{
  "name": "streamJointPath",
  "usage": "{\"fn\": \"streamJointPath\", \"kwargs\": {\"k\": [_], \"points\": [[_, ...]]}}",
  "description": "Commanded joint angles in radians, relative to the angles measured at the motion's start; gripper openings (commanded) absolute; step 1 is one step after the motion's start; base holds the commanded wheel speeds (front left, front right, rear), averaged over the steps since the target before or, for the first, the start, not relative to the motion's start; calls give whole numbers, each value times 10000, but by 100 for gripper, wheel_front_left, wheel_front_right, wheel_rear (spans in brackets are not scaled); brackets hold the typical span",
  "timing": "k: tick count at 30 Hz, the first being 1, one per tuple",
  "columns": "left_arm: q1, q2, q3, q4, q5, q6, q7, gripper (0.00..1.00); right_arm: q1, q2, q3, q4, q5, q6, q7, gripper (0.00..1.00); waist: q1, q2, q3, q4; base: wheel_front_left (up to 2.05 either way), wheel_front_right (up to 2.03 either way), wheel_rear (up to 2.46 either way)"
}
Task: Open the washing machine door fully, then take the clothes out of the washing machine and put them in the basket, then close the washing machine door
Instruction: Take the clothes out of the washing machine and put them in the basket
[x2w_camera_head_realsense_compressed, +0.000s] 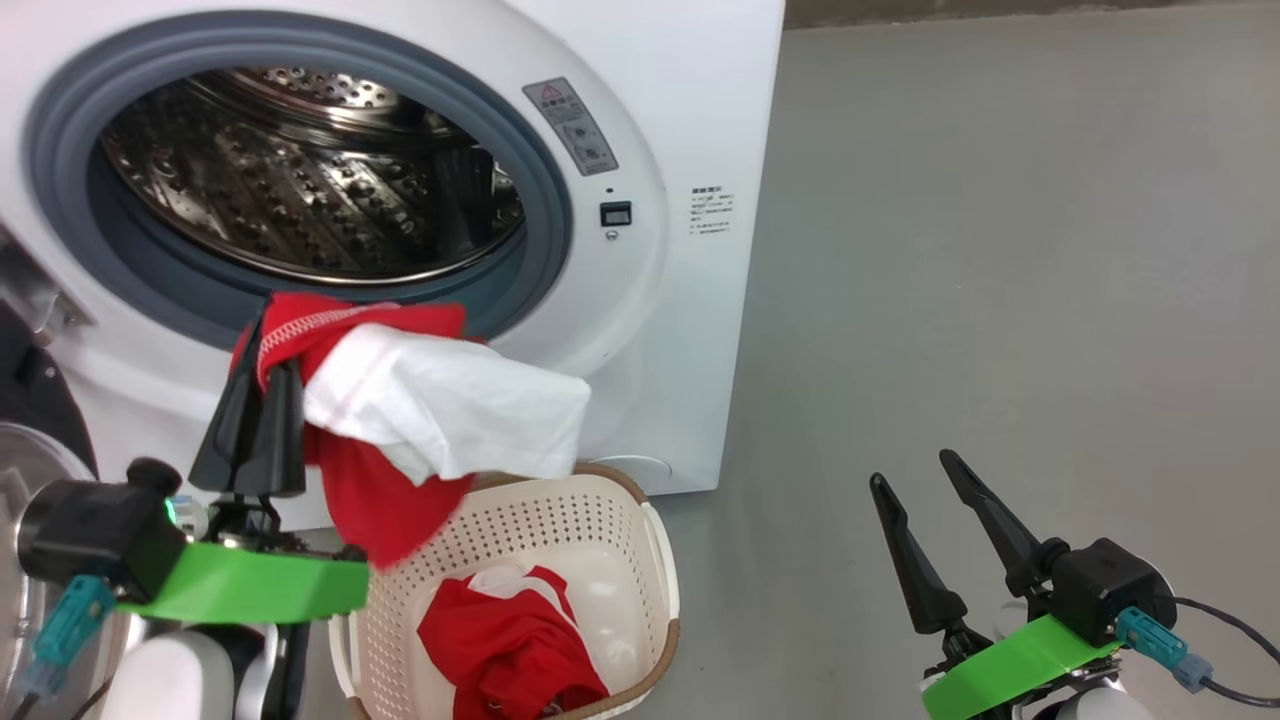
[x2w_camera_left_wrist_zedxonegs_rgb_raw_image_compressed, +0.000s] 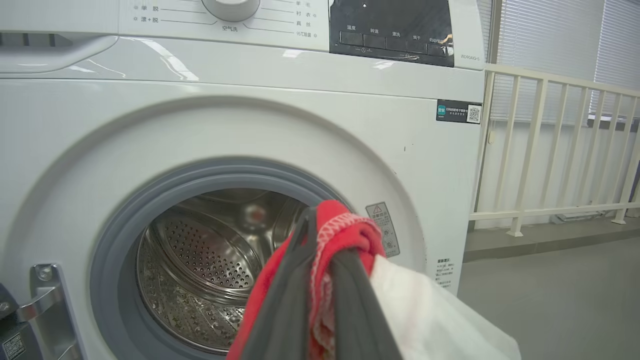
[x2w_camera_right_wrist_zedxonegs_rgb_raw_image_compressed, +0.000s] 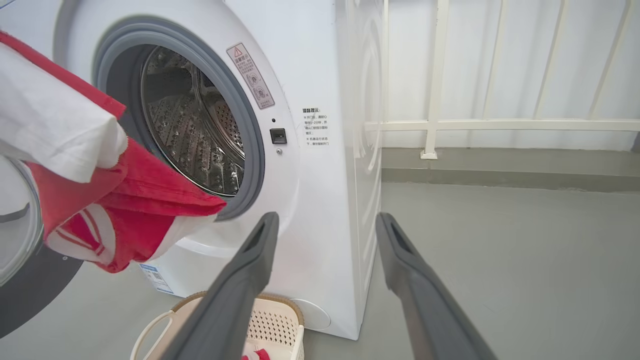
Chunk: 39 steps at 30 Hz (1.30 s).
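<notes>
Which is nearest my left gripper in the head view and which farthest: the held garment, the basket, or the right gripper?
1. Held garment: clamped in the left gripper, touching it.
2. Basket: just below and to the right, under the hanging cloth.
3. Right gripper: far off at the lower right, open.

Washing machine (x2w_camera_head_realsense_compressed: 690, 120) noted at 11 o'clock: white, steel drum exposed behind a grey gasket. Door (x2w_camera_head_realsense_compressed: 30, 395) is swung open at 9 o'clock. A red-and-white garment (x2w_camera_head_realsense_compressed: 440, 410) is held up before the opening, above the cream basket (x2w_camera_head_realsense_compressed: 600, 530) at 6 o'clock. A second red garment (x2w_camera_head_realsense_compressed: 510, 640) is crumpled inside.
</notes>
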Motion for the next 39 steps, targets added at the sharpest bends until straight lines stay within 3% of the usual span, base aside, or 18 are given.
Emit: {"fn": "streamJointPath", "kwargs": {"k": [1, 8, 20, 39], "points": [[-49, 177, 265, -415, 60, 79, 63, 0, -144, -58, 159, -242, 77, 63, -65, 100, 0, -1, -20, 72, 0, 0, 0], [216, 39, 0, -213, -189, 133, 358, 0, -251, -57, 242, -247, 92, 63, -65, 100, 0, -1, 284, 187, 0, 0, 0], [-502, -206, -590, 2473, -831, 175, -38, 0, -595, -196, 265, -386, 140, 63, -65, 100, 0, -1, 1354, 122, 0, 0, 0], [-4418, -278, -951, 9731, -1759, -76, -564, 0, -1644, -278, 790, -449, 340, 63, -65, 100, 0, -1, 3378, -572, 0, 0, 0]]}}
